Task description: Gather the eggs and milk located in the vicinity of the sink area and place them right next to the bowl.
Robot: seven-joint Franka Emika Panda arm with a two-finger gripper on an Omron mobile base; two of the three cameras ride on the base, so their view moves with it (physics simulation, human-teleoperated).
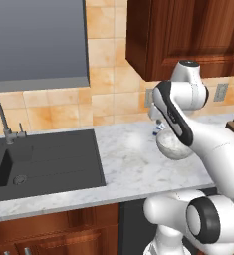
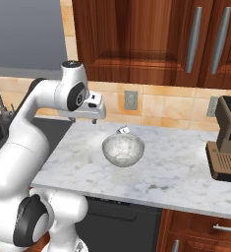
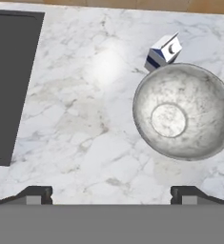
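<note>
A round silvery bowl with a speckled inside stands empty on the marble counter. It also shows in the side views. A small white and blue milk carton stands right behind the bowl, close to its rim. My gripper hangs open above the counter, left of the bowl and above it, with nothing between its fingers. The dark sink lies to the left. The eggs are out of view.
A curved grey faucet rises behind the sink. A brown coffee machine stands at the counter's right end. Dark wooden wall cabinets hang above the counter, over a tiled wall.
</note>
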